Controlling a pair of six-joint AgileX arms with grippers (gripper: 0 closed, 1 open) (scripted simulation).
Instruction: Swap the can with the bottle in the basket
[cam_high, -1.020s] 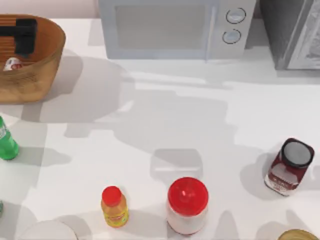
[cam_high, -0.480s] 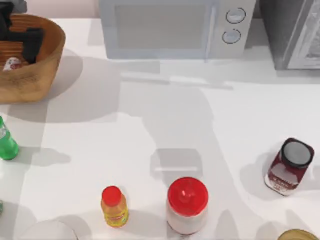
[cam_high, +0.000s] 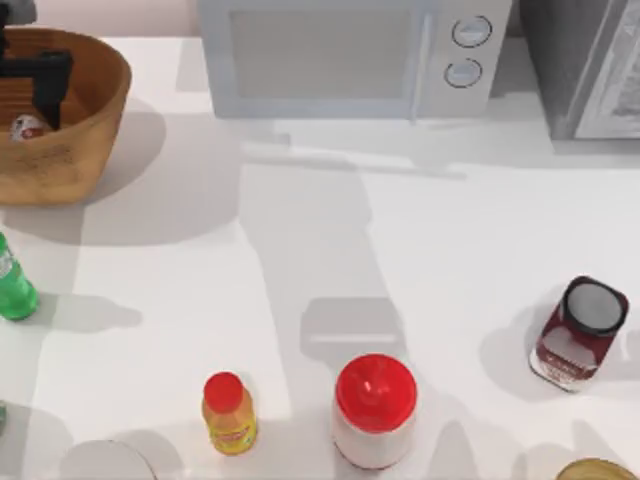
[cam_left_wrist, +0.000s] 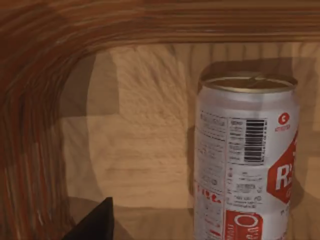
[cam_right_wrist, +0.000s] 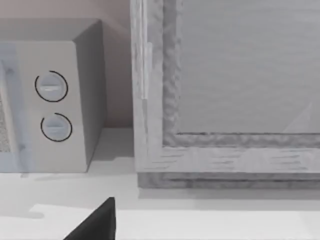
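Left pincer (cam_high: 30, 80) shifted leftward in basket (cam_high: 85, 150), can (cam_high: 25, 128) beside it

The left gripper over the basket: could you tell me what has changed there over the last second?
The left gripper shifted toward the basket's left and far side, closing on the can without holding it. Can, green bottle and jars stayed put.
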